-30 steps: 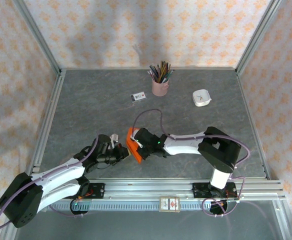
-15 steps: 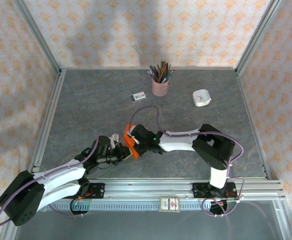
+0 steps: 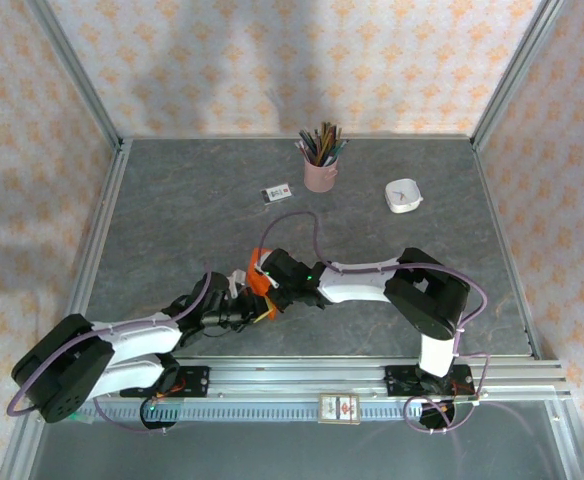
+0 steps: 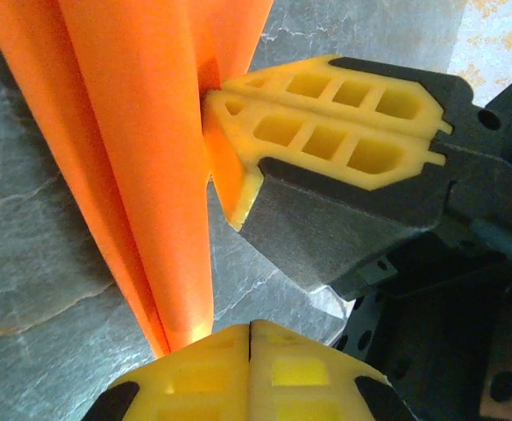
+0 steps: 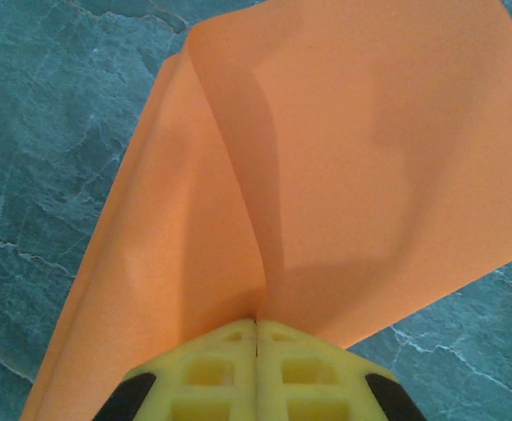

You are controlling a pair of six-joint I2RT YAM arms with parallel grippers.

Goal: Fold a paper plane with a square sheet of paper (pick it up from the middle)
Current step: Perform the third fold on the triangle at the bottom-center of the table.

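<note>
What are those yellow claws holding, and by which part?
The right fingers pinch the orange paper on a fold at its edge. The left fingers are shut beside its folded edge; whether they grip it cannot be told.

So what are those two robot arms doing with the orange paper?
They're making a paper plane. The right gripper is pinched shut on the folded orange paper, low over the table. The left gripper is shut too, tips right against the paper's creased edge; I can't tell if it's gripping it. No finished plane yet.
</note>
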